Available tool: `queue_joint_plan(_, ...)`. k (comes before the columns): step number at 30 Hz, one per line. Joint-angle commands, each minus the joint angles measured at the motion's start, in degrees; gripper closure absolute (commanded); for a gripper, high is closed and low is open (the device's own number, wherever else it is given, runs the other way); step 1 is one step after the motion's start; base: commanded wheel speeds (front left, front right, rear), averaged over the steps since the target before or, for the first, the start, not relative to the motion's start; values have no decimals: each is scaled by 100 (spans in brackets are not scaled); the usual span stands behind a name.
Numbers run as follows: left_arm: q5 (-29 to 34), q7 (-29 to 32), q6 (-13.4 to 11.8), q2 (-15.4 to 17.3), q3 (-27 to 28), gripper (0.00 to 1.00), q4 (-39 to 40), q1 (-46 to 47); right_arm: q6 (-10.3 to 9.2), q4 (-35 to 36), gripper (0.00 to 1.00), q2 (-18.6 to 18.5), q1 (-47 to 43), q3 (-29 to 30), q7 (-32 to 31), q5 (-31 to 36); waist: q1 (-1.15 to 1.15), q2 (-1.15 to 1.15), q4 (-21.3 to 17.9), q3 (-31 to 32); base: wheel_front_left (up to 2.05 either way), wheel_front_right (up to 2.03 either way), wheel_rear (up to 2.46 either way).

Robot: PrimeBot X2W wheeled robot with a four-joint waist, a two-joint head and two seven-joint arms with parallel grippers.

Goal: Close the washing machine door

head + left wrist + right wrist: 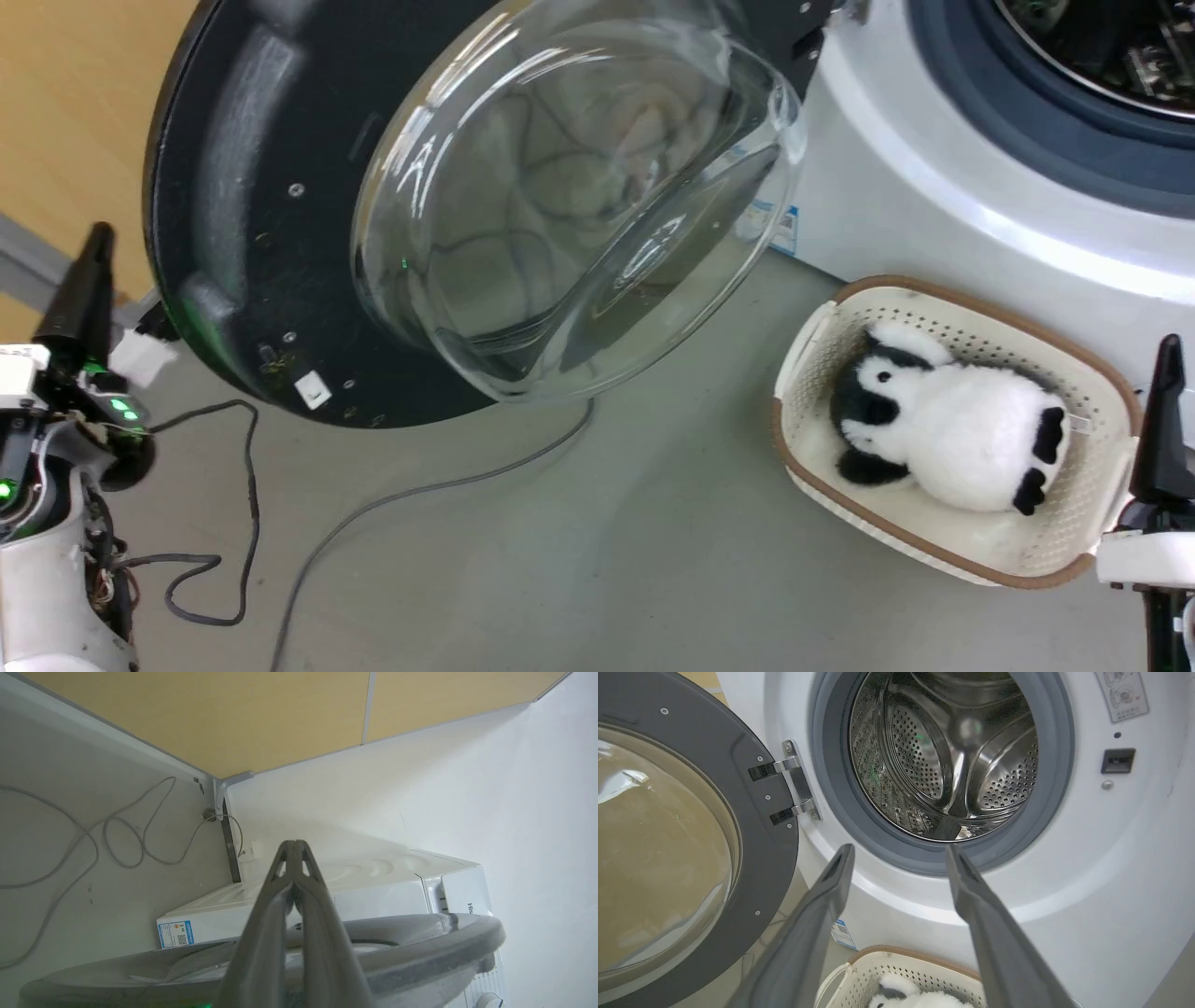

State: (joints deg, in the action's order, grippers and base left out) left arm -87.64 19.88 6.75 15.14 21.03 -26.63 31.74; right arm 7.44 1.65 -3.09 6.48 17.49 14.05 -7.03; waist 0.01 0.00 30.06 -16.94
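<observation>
Since the washing machine [1087, 896] stands with its steel drum [952, 756] exposed, the task is barely begun. The washing machine door [243, 215] hangs wide open on its hinge [796, 784], glass bowl facing out, and the whole swing to the latch is left. A cream basket [1102, 439] holding a plush toy [962, 429] sits on the floor [560, 560] just before the machine. The left gripper [293, 849], fingers pressed together on nothing, sits just outside the door's rim; whether it touches, I cannot tell. The right gripper [899, 858] gapes wide, empty, near the basket.
</observation>
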Motion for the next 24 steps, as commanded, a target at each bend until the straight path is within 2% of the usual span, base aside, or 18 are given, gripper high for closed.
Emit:
queue_joint_plan(1,-196,109,55,-20,6,100,-68,63,4,34,0,21,99,49,60,26,-1,0,64,-44,0,0,0)
queue_joint_plan(4,-385,347,73,-79,-59,100,-119,31,5,34,0,22,124,80,95,17,-1,0,150,-96,0,0,0)
queue_joint_plan(11,-317,668,74,-356,-344,100,149,-229,5,18,0,22,124,88,95,-18,-1,0,207,-92,0,0,0)
queue_joint_plan(17,-226,885,74,-582,-609,100,633,-541,5,-30,0,22,103,106,95,-54,-1,0,257,-47,0,0,0)
queue_joint_plan(24,-64,1176,74,-621,-986,100,1362,-1075,5,-105,0,22,96,69,95,-122,-1,0,253,66,0,0,0)
